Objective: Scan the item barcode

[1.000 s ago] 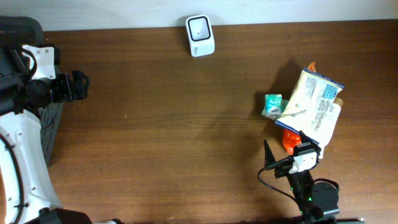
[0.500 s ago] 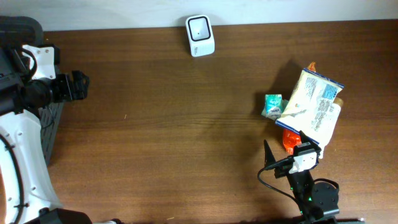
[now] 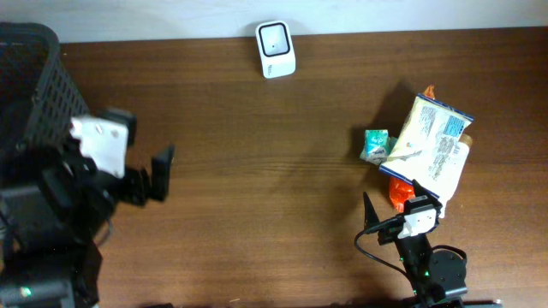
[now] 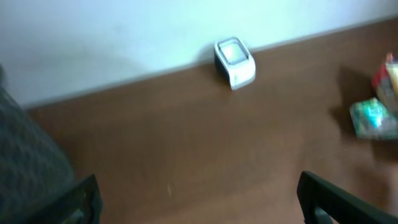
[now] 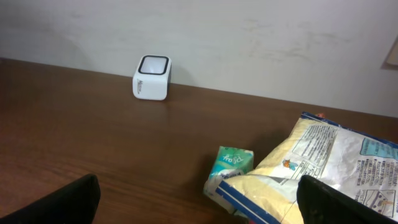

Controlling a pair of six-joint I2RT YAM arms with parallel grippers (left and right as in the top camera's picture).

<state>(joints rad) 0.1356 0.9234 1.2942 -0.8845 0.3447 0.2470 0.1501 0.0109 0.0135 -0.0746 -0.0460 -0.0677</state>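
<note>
The white barcode scanner [image 3: 275,49] stands at the table's back edge, also seen as the scanner [image 4: 234,61] and the scanner [image 5: 152,77]. The items lie in a pile at the right: a yellow and white bag [image 3: 432,141], a small green packet [image 3: 375,145] and an orange pack [image 3: 396,195] partly under the bag. My right gripper [image 3: 392,205] is open just in front of the pile, touching nothing; the green packet [image 5: 231,165] and the bag [image 5: 323,168] lie ahead of it. My left gripper [image 3: 144,144] is open over bare wood at the left, far from the items.
A black mesh basket [image 3: 30,85] stands at the table's far left, close behind my left arm, and shows as a dark blur [image 4: 25,162] in the left wrist view. Brown wood stretches between the two arms. A pale wall runs behind the scanner.
My left arm has swung from the far left edge out over the table, to the right and nearer the front, uncovering the basket. The right arm and the items have not moved.
</note>
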